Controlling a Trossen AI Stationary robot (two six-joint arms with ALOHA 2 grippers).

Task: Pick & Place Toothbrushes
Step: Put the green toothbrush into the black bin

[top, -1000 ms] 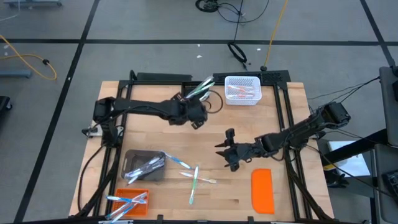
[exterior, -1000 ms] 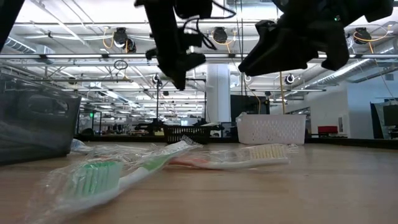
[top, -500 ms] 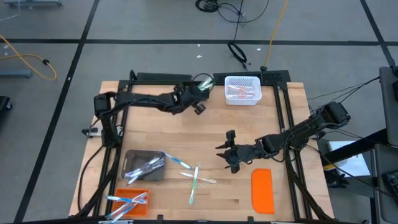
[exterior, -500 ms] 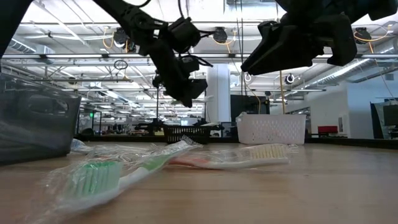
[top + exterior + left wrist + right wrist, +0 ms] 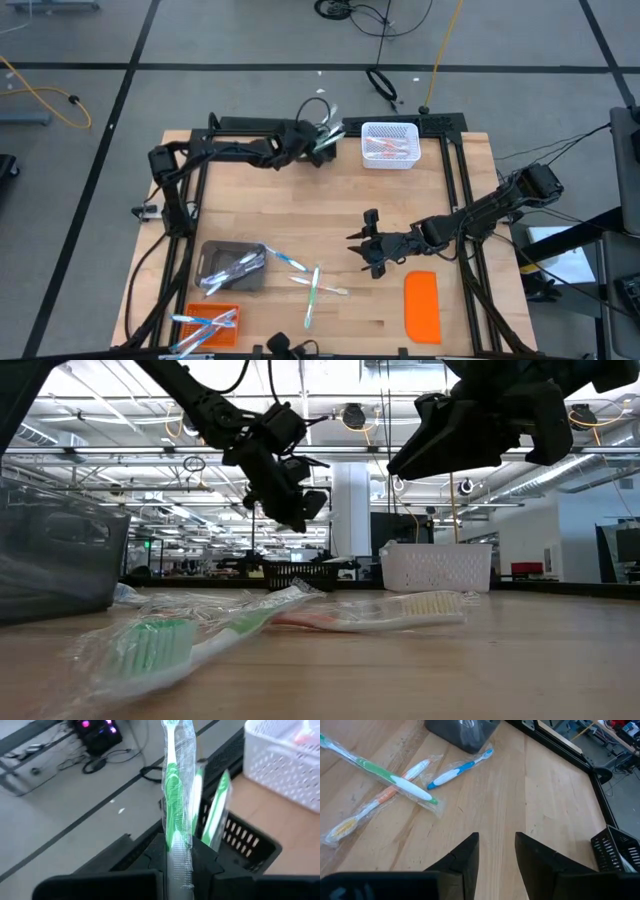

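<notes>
1. High view: left gripper (image 5: 322, 140) is swinging further toward the table's far edge than a second ago, now sitting beside the white basket (image 5: 388, 145) and over the black basket at the far rail. Right gripper (image 5: 366, 243) is hanging unchanged mid-table, near the orange lid (image 5: 422, 305).
2. Same view: loose toothbrushes (image 5: 314, 283) are lying on the wood beside the grey bin (image 5: 232, 266); more are sitting in the orange tray (image 5: 205, 325) and in the white basket.
3. Low view: left gripper (image 5: 290, 485) is riding high above the table, well clear of the wrapped toothbrushes (image 5: 200, 640) in the foreground.
4. Left wrist view: fingers are clamping a wrapped green toothbrush (image 5: 174, 800) at the lower handle, head pointing away, black basket (image 5: 240, 840) below it.
5. Right wrist view: fingers (image 5: 465, 857) are standing apart, holding nothing, with green, orange and blue toothbrushes (image 5: 385, 777) ahead.
6. Handling, my read: you're dealing with light, stiff sticks in slick, crinkly wrap. Grip mid-handle, squarely across; a grip near an end is likely pivoting or slipping.
</notes>
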